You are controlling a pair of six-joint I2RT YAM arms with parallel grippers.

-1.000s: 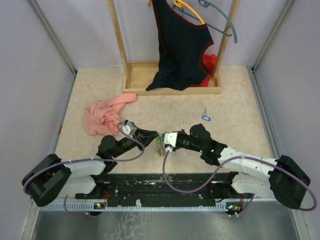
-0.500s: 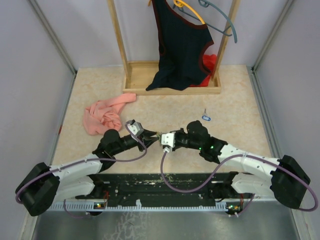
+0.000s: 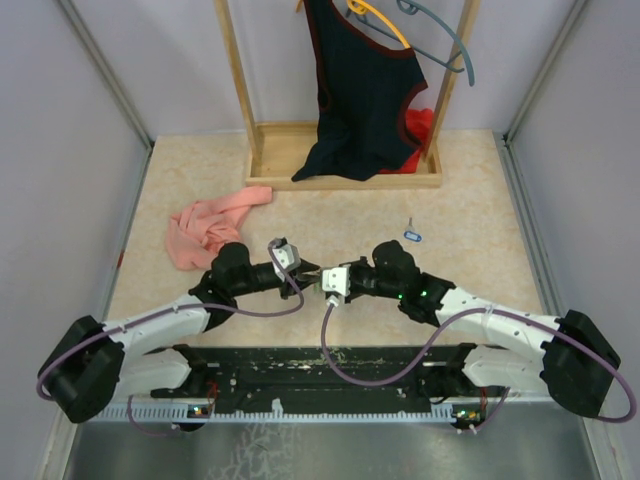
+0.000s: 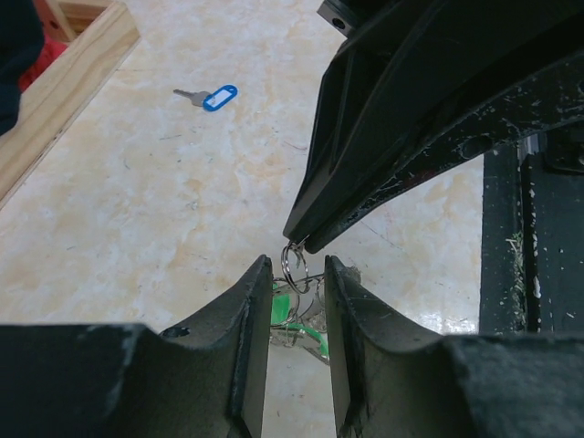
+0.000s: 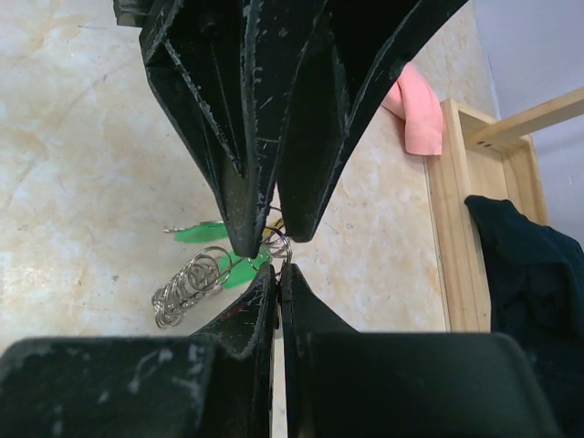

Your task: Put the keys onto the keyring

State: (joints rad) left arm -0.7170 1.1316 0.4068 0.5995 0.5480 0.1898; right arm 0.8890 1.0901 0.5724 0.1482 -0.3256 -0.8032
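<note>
At bench (image 3: 480, 190) centre: right end effector (image 5: 276, 267) pinched on keyring (image 5: 278, 245); left end effector (image 4: 297, 262) narrow, straddling it. Step: threading. Next likely needs fine green key (image 5: 205, 232) alignment.

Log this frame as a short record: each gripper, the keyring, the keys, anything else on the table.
left gripper: open, fingers either side of the keyring
right gripper: shut on the keyring, tip to tip with the left
green keys: below the grippers, beside a chain of rings
blue key: lying apart on the table
background: pink cloth, wooden rack
</note>
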